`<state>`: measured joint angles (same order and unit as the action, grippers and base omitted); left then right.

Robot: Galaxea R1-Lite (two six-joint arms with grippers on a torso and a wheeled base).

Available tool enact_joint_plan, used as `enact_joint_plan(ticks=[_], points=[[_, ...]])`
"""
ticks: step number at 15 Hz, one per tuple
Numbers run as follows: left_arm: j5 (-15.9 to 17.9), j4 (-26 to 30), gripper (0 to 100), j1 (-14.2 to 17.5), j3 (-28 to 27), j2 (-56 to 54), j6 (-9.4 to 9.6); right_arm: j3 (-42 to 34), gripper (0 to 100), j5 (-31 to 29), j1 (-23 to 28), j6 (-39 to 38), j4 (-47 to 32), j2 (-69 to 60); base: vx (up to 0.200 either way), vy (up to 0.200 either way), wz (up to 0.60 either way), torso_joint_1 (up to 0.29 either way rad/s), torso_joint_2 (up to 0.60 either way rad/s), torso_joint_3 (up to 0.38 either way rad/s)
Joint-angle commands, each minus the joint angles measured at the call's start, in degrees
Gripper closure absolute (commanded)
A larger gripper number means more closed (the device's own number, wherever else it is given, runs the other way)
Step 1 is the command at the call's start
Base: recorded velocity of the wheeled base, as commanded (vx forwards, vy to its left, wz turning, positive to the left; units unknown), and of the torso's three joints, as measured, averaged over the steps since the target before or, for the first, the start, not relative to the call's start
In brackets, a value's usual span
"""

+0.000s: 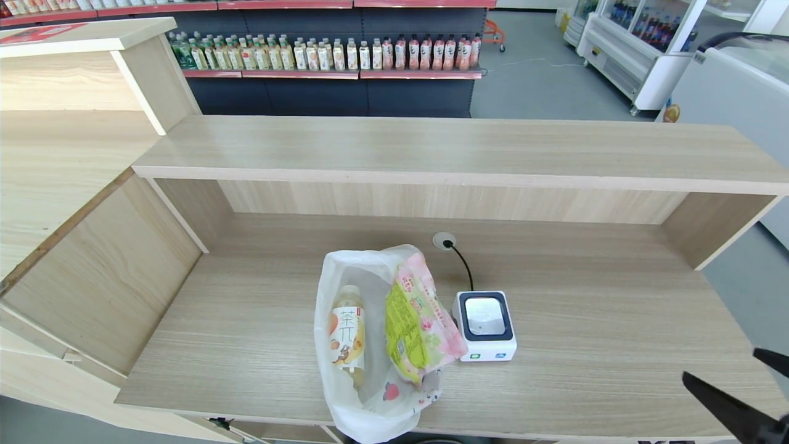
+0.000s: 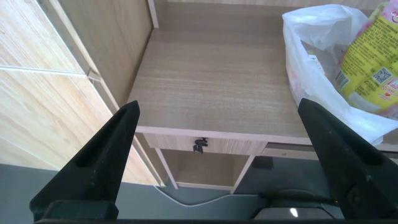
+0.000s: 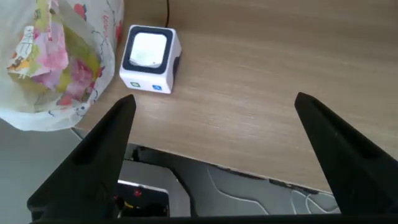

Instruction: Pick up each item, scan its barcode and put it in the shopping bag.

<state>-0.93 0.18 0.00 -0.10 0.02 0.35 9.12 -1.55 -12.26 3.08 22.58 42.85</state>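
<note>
Shopping bag (image 1: 370,413), white plastic, near centre of the counter (image 1: 246,320): 1.
Drink bottle (image 1: 347,333), inside the bag: 1.
Snack packet (image 1: 419,314), yellow and pink, in the bag's right side: 1.
Barcode scanner (image 1: 485,325), just right of the bag: 1.
Black cable (image 1: 462,265), scanner to far grommet (image 1: 444,240): 1.
Grommet: 1.
Shelf bottles (image 1: 320,55), far left: one long row, too small to count.
</note>
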Motion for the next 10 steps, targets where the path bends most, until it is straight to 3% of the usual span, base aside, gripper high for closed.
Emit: enact_joint_plan(ticks=[1, 3, 5, 10], points=[[0.0, 0.0, 0, 0.0, 0.0, 0.0, 0.00, -9.1, 0, -1.6, 7.0, 1.4, -9.0, -25.8, 0.000, 0.000, 0.00, 0.000, 0.00, 0.000], [0.0, 0.0, 0, 0.0, 0.0, 0.0, 0.00, -9.1, 0, -1.4, 10.0, 0.9, -21.6, -37.8, 0.000, 0.000, 0.00, 0.000, 0.00, 0.000], [0.0, 0.0, 0, 0.0, 0.0, 0.0, 0.00, -9.0, 0, 1.5, 12.6, 1.1, -22.9, -42.1, 0.000, 0.000, 0.00, 0.000, 0.00, 0.000], [0.0, 0.0, 0, 0.0, 0.0, 0.0, 0.00, -9.0, 0, 1.7, 12.4, 2.0, -23.0, -42.8, 0.000, 0.000, 0.00, 0.000, 0.00, 0.000]])
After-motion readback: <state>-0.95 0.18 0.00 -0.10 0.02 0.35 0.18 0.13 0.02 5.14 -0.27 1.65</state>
